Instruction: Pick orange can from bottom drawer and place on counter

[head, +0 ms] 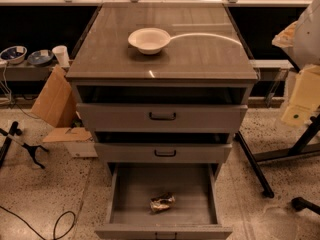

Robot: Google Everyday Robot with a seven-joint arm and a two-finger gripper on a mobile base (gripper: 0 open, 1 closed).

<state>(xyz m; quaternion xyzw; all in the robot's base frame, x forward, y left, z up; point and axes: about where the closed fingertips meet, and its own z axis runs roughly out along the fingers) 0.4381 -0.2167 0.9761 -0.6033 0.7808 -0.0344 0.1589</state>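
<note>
Gripper partly in frame at the right edge; it is open. Dented orange can (pixel 162 202), six o'clock in bottom drawer (pixel 135 186), could slip when pinched.

grey-brown counter (pixel 200 59) carries 1 white bowl (pixel 149 40), left of centre; hand partly in view at the right edge.

Legend for your view: a white bowl (pixel 149 40) stands above the upper drawer (pixel 162 117) and the middle drawer (pixel 164 153), both shallow, grey and black-handled. At the left you see cardboard (pixel 55 104) leaning below a white cup (pixel 61 55). A black cable (pixel 45 224) lies on the speckled floor (pixel 260 214).
</note>
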